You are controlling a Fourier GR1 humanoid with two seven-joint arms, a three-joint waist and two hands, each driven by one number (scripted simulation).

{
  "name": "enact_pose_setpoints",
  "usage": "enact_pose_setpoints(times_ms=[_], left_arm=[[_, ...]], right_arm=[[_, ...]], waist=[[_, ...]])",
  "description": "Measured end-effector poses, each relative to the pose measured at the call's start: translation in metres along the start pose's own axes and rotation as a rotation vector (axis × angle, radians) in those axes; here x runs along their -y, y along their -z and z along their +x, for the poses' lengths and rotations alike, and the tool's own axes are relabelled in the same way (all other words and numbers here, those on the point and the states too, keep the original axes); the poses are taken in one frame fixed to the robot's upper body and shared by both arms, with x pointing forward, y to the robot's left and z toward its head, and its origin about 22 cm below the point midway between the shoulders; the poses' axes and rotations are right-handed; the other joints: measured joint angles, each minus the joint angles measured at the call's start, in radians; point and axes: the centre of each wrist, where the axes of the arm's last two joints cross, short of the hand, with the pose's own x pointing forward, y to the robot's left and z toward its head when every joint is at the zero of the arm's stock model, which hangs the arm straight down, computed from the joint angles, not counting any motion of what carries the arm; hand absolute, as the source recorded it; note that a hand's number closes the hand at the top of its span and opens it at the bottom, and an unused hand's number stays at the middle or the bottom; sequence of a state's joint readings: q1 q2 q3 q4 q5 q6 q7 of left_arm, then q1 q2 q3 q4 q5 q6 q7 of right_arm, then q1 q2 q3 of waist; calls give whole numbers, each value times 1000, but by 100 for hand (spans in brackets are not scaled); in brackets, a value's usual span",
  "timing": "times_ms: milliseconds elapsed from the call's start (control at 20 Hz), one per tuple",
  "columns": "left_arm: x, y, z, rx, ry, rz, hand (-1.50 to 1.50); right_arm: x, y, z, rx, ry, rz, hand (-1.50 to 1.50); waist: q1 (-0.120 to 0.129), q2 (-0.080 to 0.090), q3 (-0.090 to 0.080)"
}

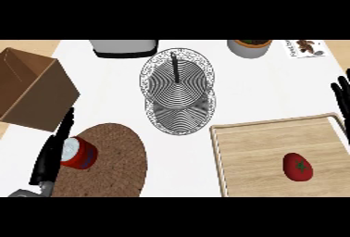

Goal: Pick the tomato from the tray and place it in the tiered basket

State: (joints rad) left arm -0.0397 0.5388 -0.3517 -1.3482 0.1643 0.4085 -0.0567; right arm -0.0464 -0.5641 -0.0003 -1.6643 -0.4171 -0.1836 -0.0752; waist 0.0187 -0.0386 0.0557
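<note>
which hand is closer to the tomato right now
Right. The right hand is up and right of the tomato, at the edge; the left hand is far left, beside the can.

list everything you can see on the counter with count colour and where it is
tomato: one, red with a green stem spot, lying on the tray's right part
tray: one, light wood, lower right
tiered basket: one, silver wire, centre
placemat: one, brown woven, round, lower left
can: one, red with a white lid, on the placemat's left edge
box: one, brown cardboard, open, far left
appliance: one, grey and black, top edge left of centre
pot: one, grey, top edge right of centre
card: one, white, printed, top right
counter: one, white
left hand: one, black, open, lower left beside the can
right hand: one, black, open, resting at right edge
</note>
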Motion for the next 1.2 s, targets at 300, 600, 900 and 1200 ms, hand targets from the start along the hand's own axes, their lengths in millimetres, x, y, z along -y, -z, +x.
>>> enact_pose_setpoints(times_ms=[300, 600, 900, 1200], left_arm=[[14, 15, 42, 167, -139, -95, 0], [49, 13, 46, 175, -297, -259, 0], [60, 19, 39, 163, -340, -292, 0], [54, 20, 36, 153, -341, -288, 0]], right_arm=[[-32, 4, -25, -104, 30, -67, -150], [-78, -4, -67, -172, -3, -169, -150], [-88, -2, -44, -91, -166, -154, -150], [-48, 0, -15, -219, -561, -25, -150]], waist=[[-4, 30, -37], [-7, 44, -53], [-22, 37, -56], [-38, 29, -66]])
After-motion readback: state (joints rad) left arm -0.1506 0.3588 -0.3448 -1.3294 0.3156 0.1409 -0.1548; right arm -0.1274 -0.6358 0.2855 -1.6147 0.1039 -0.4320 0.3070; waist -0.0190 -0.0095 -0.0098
